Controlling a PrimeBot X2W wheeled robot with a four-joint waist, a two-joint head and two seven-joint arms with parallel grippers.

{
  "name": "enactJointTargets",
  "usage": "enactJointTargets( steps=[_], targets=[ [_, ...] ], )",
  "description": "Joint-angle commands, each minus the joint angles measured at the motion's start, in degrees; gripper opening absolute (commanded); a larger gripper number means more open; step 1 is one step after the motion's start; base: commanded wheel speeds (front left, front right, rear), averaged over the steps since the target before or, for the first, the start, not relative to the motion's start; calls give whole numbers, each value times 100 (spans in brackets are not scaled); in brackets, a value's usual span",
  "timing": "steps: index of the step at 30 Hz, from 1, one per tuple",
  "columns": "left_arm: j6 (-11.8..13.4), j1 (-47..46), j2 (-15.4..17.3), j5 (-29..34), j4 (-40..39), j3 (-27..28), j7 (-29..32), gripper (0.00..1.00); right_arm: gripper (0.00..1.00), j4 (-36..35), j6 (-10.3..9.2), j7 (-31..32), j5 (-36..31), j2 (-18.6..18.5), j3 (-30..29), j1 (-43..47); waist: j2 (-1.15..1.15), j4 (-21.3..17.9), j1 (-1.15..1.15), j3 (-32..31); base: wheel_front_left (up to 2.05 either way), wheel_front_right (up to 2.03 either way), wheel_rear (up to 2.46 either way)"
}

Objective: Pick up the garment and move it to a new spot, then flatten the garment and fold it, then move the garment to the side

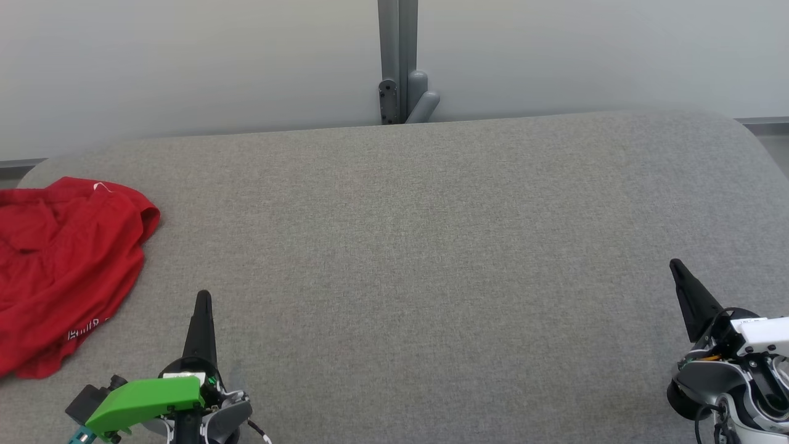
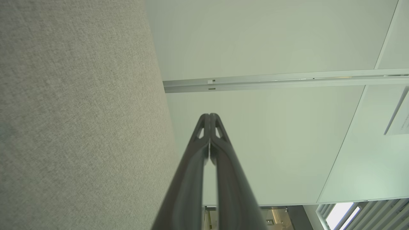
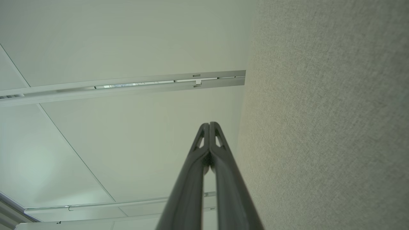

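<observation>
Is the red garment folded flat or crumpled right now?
Crumpled, not folded. The red garment lies in a loose, wrinkled heap at the left of the grey surface, with uneven creases and no straight fold lines.

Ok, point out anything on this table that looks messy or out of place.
The red garment lies crumpled in a heap at the left end of the grey fabric-covered table, creased rather than flat, running past the head view's left edge. Nothing else stands out.

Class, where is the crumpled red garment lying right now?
In the head view, the crumpled red fabric garment lies on the left side of the grey fabric-covered table, just left of the left claw.
</observation>
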Motion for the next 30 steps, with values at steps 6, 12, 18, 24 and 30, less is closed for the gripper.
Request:
enactJointTargets(
  steps=[6,12,18,24,30],
  targets=[
    [-35,-83,6,-32,-9,19,3,0,0,8,2,21,-33,-4,-8,-65,0,0,0,0,0,0,0],
    [-35,-83,6,-32,-10,19,3,0,0,8,2,21,-34,-4,-9,-65,0,0,0,0,0,0,0],
    [12,80,-6,4,113,-19,-2,100,100,96,-1,-28,-7,54,9,104,0,0,0,0,0,0,0],
    [10,-43,-1,30,81,-32,-31,100,100,-33,-1,-329,-128,31,173,127,0,4,0,-2,0,0,0],
    [7,-152,72,341,50,-79,-134,100,100,-130,-1,-647,-578,-91,342,111,0,7,0,-12,0,0,0]
  ],
)
